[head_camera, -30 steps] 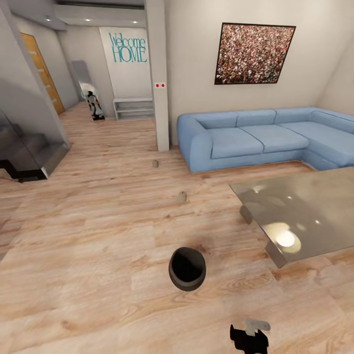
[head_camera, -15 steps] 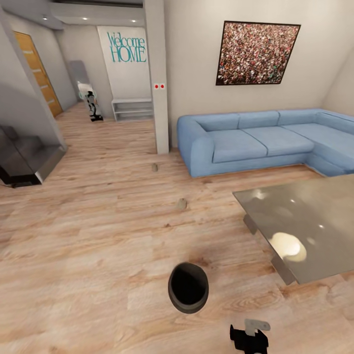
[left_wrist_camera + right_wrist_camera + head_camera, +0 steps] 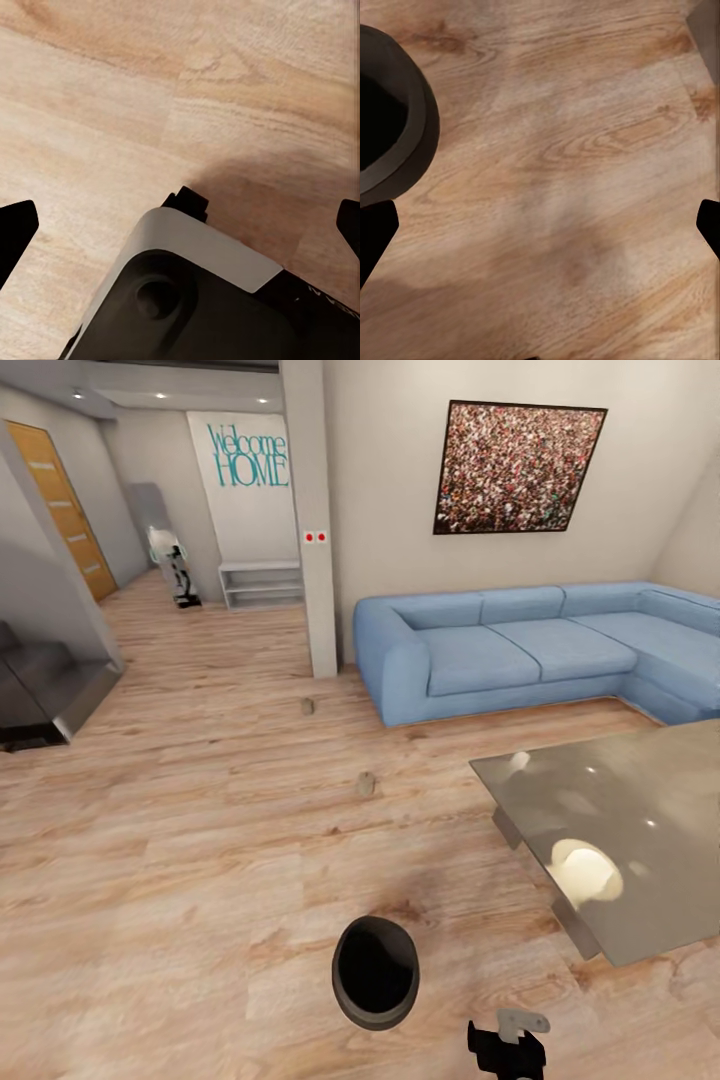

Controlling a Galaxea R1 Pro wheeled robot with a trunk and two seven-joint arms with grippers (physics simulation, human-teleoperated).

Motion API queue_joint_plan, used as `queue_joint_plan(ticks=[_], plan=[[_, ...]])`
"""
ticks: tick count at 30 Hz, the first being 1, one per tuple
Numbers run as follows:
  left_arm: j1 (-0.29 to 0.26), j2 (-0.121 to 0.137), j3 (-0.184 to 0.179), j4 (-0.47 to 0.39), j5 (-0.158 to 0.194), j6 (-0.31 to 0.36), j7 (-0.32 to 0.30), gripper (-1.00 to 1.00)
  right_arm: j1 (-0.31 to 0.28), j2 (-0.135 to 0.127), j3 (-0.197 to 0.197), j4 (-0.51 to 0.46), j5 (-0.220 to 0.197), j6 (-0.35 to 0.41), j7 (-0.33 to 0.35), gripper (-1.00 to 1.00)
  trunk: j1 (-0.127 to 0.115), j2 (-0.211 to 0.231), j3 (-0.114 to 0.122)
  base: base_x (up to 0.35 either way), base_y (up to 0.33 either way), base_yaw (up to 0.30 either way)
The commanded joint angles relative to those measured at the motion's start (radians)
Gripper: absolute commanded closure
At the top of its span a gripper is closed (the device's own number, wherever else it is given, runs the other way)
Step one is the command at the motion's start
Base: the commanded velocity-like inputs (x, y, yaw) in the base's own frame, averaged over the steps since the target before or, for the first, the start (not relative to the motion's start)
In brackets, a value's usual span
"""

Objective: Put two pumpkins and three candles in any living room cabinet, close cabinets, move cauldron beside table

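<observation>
Cauldron [image 3: 375, 972]: lower centre of frame, upright on floor [image 3: 180, 880], mouth up, left of low table. Two candles [image 3: 366, 784] upright, mid-frame. Left jaws [image 3: 180, 225] and right jaws [image 3: 540, 217] wide open, empty.

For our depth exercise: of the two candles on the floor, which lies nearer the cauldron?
The candle level with the table's far left corner; the other candle sits farther from the cauldron, by the pillar's base.

end effector [image 3: 180, 225]: black fingertips | base: dark body, pale grey panel, round recess
</observation>
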Motion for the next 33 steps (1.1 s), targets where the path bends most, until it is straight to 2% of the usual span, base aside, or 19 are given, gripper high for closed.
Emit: queue_joint_plan(ticks=[1,13,17,19,20,21,24,27,29,33], plan=[[0.000,0.001,-0.009,0.000,0.008,-0.003,0.005,-1.00,-0.001,0.000,0.008,0.001,-0.005,-0.002,-0.004,-1.00,0.000,-0.001,-0.001,0.041,-0.084,-0.003],[-0.001,-0.004,-0.009,0.000,0.005,-0.002,0.005,-1.00,-0.001,0.001,0.008,0.001,-0.005,-0.002,-0.006,-1.00,0.000,-0.001,-0.001,0.066,-0.064,0.000],[-0.007,0.002,-0.010,-0.013,0.004,0.028,0.006,-1.00,-0.001,0.000,0.012,-0.006,-0.003,0.018,-0.010,-1.00,0.000,-0.001,-0.001,0.001,-0.001,0.000],[-0.028,0.010,-0.009,-0.043,0.002,0.098,0.007,-1.00,-0.001,0.002,0.013,-0.010,-0.001,0.086,-0.012,-1.00,0.000,-0.001,-0.001,0.000,0.000,0.000],[-0.042,0.020,-0.009,-0.071,0.002,0.159,0.007,-1.00,-0.001,0.003,0.013,-0.018,0.000,0.141,-0.013,-1.00,0.000,-0.001,-0.001,0.000,0.000,0.000],[-0.060,0.042,-0.007,-0.129,0.003,0.269,0.007,-1.00,-0.002,0.006,0.012,-0.055,0.000,0.225,-0.014,-1.00,0.000,-0.001,-0.001,0.000,0.000,0.000],[-0.077,0.080,-0.004,-0.305,0.002,0.479,0.016,-1.00,-0.004,0.011,0.010,-0.223,-0.004,0.363,-0.016,-1.00,0.000,-0.001,-0.001,0.000,0.000,0.000],[-0.095,0.090,-0.004,-0.481,-0.001,0.642,0.022,-1.00,-0.004,0.012,0.008,-0.390,-0.004,0.506,-0.045,-1.00,0.000,-0.001,-0.001,0.000,0.000,0.000],[-0.105,0.092,-0.004,-0.540,0.003,0.703,0.024,-1.00,-0.004,0.012,0.009,-0.480,-0.002,0.575,-0.101,-1.00,0.000,-0.001,-0.001,0.000,0.000,0.000],[-0.109,0.093,0.000,-0.517,0.008,0.727,0.024,-1.00,-0.004,0.013,0.012,-0.519,0.002,0.589,-0.146,-1.00,0.000,-0.001,-0.001,0.000,0.000,0.000]])
